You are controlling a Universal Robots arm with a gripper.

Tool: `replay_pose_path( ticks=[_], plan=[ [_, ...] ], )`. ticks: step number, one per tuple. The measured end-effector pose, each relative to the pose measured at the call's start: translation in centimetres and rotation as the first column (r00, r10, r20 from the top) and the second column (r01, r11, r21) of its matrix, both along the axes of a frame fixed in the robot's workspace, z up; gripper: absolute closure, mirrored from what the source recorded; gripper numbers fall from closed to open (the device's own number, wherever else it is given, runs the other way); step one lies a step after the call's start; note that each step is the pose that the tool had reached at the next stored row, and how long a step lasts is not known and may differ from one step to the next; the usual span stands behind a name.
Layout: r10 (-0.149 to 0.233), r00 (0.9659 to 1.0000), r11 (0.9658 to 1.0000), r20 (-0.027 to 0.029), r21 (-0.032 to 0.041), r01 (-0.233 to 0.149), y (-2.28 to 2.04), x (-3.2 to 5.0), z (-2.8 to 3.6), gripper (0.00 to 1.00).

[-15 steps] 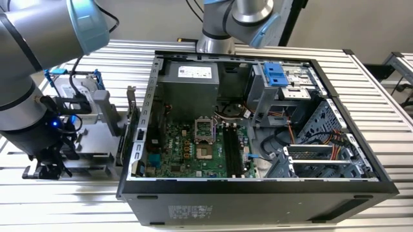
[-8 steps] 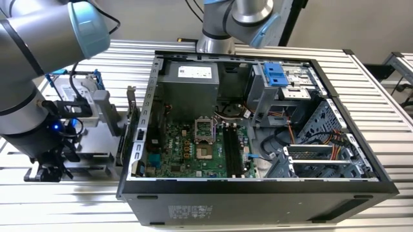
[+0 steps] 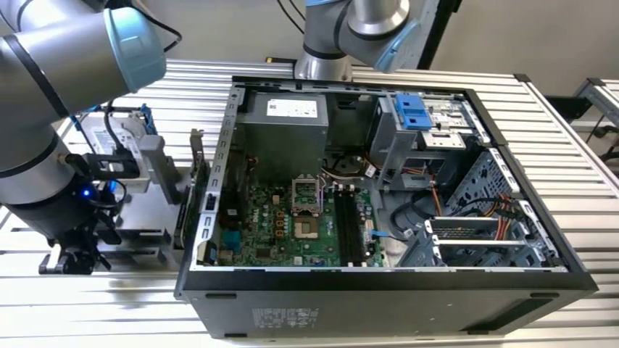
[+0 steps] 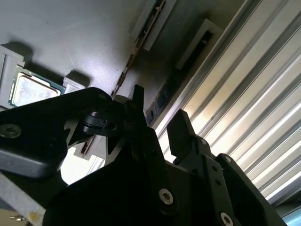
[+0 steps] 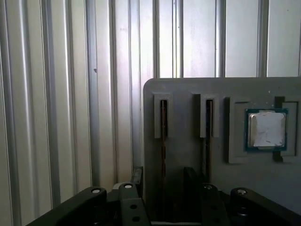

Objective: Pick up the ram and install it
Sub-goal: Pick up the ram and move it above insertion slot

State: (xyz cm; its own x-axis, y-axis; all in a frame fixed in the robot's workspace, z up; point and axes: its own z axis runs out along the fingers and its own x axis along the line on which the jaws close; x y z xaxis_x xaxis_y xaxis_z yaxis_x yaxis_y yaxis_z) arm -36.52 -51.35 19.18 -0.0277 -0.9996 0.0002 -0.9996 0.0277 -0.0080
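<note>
Flanking the ram (image 5: 163,122), the fingers (image 5: 190,188) stand spread, seemingly not touching it.

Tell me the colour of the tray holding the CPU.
Plain grey; the tray shows best in the first wrist view.

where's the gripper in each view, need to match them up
Exterior view: the gripper is low at the exterior view's left, beside the computer case, above the ribbed table.
Second wrist view: open, in front of the gray tray.
First wrist view: open, one finger on each side of the ram standing in the gray tray.
Shared landmark: the processor in the gray tray, in both wrist views.
</note>
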Motion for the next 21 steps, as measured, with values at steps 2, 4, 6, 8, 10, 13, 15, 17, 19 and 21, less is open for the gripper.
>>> replay_pose_path(
  ticks=[2,4,6,8,10,13,15,17,19,21],
  plan=[
    [0.000,1.0000,1.0000,-0.0002,-0.0001,0.000,0.00,-0.01,-0.04,0.00],
    [0.000,1.0000,1.0000,0.0000,0.0000,0.000,0.00,0.00,-0.07,0.00],
    [0.000,1.0000,1.0000,0.0000,0.0001,0.000,0.00,0.00,-0.08,0.00],
    [0.000,1.0000,1.0000,0.0000,0.0000,0.000,0.00,0.00,-0.09,0.00],
    [0.000,1.0000,1.0000,0.0001,0.0001,0.000,0.00,0.00,-0.09,0.00],
    [0.000,1.0000,1.0000,0.0000,0.0000,0.000,0.00,0.00,-0.10,0.00],
    [0.000,1.0000,1.0000,0.0000,0.0001,0.000,0.00,0.00,-0.11,0.00],
    [0.000,1.0000,1.0000,0.0000,0.0000,0.000,0.00,0.00,-0.11,1.00],
    [0.000,1.0000,1.0000,0.0000,0.0000,0.000,0.00,0.00,-0.12,1.00],
    [0.000,1.0000,1.0000,0.0000,0.0000,0.000,0.00,0.00,-0.13,1.00]
  ],
)
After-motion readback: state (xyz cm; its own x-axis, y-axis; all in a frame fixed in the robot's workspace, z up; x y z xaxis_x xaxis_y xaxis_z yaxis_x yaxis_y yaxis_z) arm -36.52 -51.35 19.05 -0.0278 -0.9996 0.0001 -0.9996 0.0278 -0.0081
